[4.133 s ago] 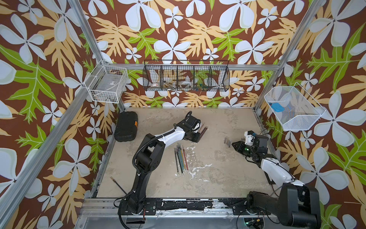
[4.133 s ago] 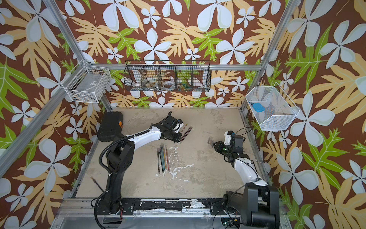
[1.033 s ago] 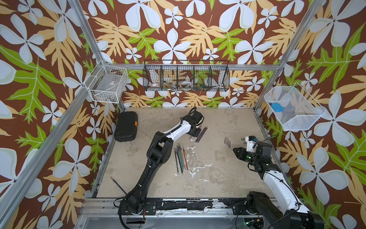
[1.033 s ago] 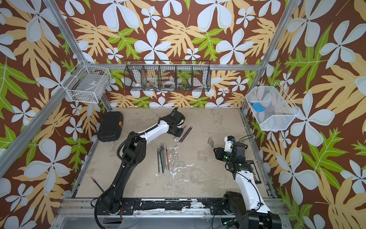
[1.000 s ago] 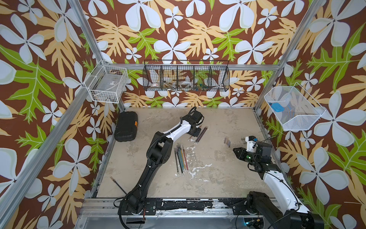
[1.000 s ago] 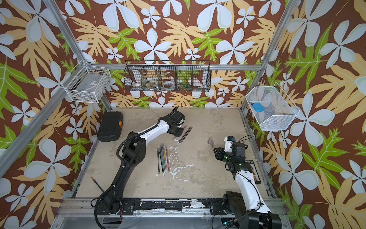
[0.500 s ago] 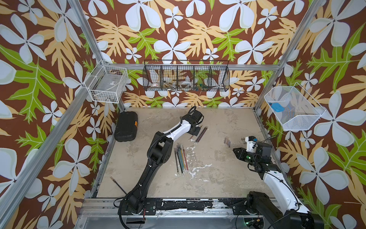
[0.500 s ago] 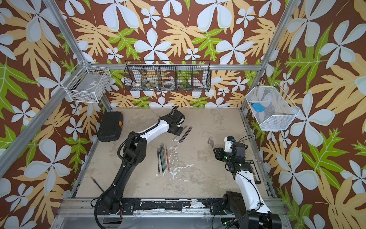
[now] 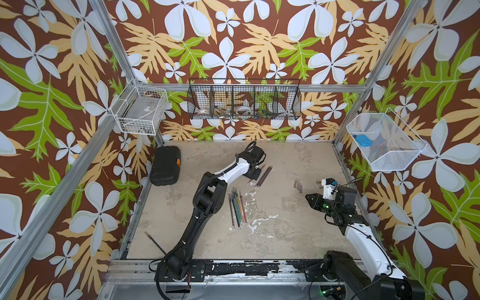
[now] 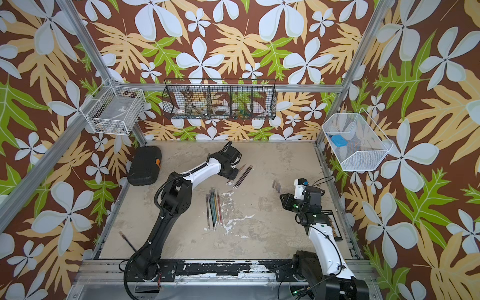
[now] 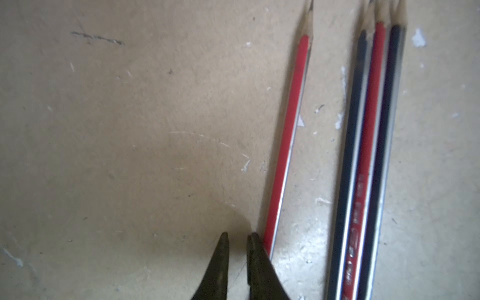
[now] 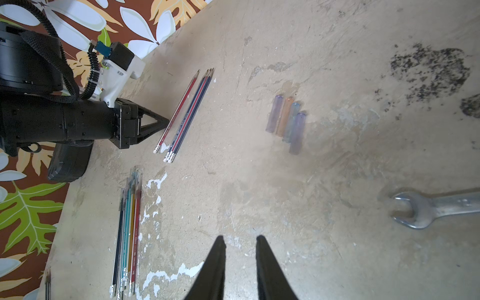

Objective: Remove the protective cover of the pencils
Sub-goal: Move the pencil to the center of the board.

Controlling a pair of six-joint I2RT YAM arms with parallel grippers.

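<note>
In a top view, capped thin coloured pencils (image 9: pixel 235 210) lie near the black plastic case (image 9: pixel 165 166) on the tabletop (image 9: pixel 285 233). Left wrist view: left end effector (image 11: pixel 239 235) barely parted, empty. Right wrist view: right end effector (image 12: pixel 240 237) slightly parted, empty; recommend pulling the translucent caps (image 12: pixel 136 176) straight off.

Robot lab cell (aluminium frame (image 9: pixel 111 39))
</note>
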